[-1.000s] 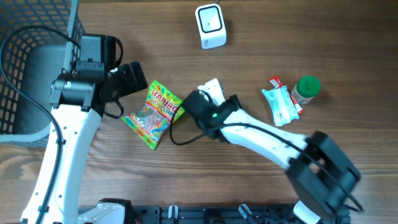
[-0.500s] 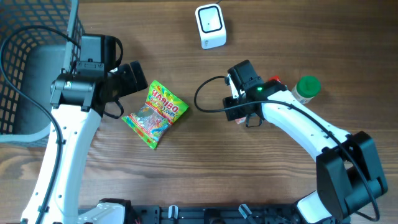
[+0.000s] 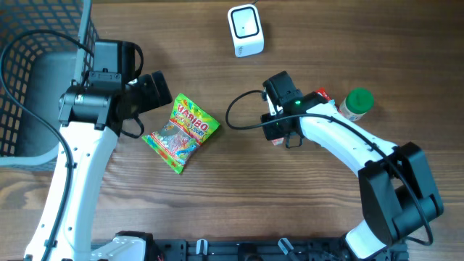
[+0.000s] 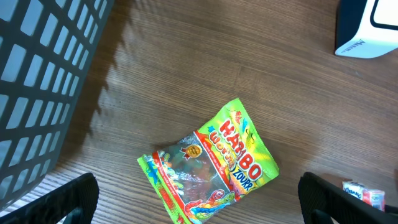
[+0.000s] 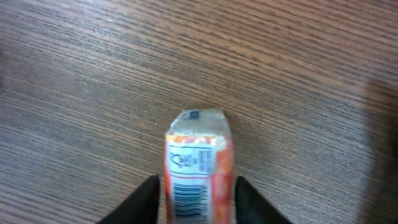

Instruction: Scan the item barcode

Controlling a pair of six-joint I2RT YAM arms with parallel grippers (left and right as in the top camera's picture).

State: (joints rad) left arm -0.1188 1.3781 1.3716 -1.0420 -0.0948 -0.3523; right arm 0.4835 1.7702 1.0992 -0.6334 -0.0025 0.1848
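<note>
Haribo gummy bag (image 3: pixel 181 130), green and yellow, lying flat and label up on the wooden table (image 3: pixel 217 196). Grey-blue plastic basket (image 3: pixel 29 43) at the table's left edge. Green-lidded jar (image 3: pixel 357 103) at the right, with a mostly covered red wrapper (image 3: pixel 321 94) near it.
</note>
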